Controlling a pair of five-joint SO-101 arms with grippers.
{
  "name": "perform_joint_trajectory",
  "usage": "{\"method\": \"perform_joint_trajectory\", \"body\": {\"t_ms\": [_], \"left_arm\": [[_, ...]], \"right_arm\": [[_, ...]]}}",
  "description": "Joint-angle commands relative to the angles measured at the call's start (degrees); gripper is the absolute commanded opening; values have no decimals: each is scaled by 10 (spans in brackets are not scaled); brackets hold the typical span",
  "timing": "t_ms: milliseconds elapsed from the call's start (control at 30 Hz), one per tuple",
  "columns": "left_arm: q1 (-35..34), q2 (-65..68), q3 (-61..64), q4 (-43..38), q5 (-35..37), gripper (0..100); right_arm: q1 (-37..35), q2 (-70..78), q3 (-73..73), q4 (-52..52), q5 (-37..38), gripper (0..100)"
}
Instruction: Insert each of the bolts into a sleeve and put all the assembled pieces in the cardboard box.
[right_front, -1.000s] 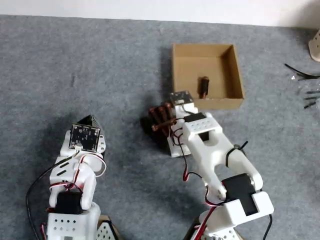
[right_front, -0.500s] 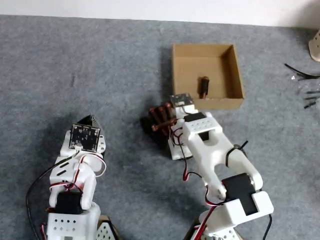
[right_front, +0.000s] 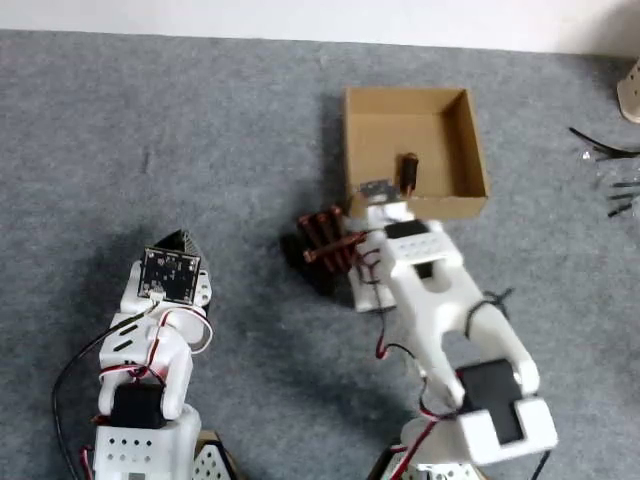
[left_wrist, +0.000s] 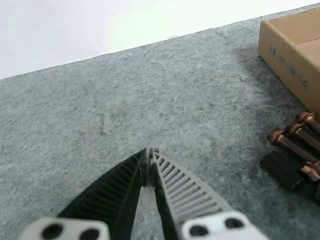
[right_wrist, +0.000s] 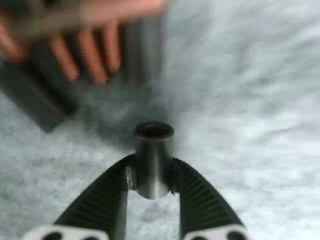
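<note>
the high view looks down on the counter (right_front: 200, 130), arms at its near edge, the cardboard box (right_front: 455, 208) farther off. the left wrist view sits low behind the left gripper (left_wrist: 150, 160), facing across the counter to the box's corner and the bolts (left_wrist: 292, 137), both shared with the high view. the right wrist view peers very close past the right gripper (right_wrist: 152, 167) and its sleeve (right_wrist: 154, 150) toward the same bolts.

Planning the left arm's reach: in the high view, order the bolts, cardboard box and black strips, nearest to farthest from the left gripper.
1. bolts, piled mid-table
2. cardboard box, just beyond them
3. black strips, at the table edge past the box
</note>
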Motion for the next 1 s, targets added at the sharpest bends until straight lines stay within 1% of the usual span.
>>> {"method": "perform_joint_trajectory", "body": {"t_ms": [0,200,400,600,967], "left_arm": [[-3,-7,7,-3,0,34],[-3,-7,7,-3,0,34],[-3,-7,7,-3,0,34],[-3,-7,7,-3,0,34],[-3,-7,7,-3,0,34]], "right_arm": [[50,-55,0,1,6,4],[85,-37,7,-39,33,4],[124,50,2,-59,34,13],[118,121,-47,-40,34,150],[120,195,-129,-38,34,154]]}}
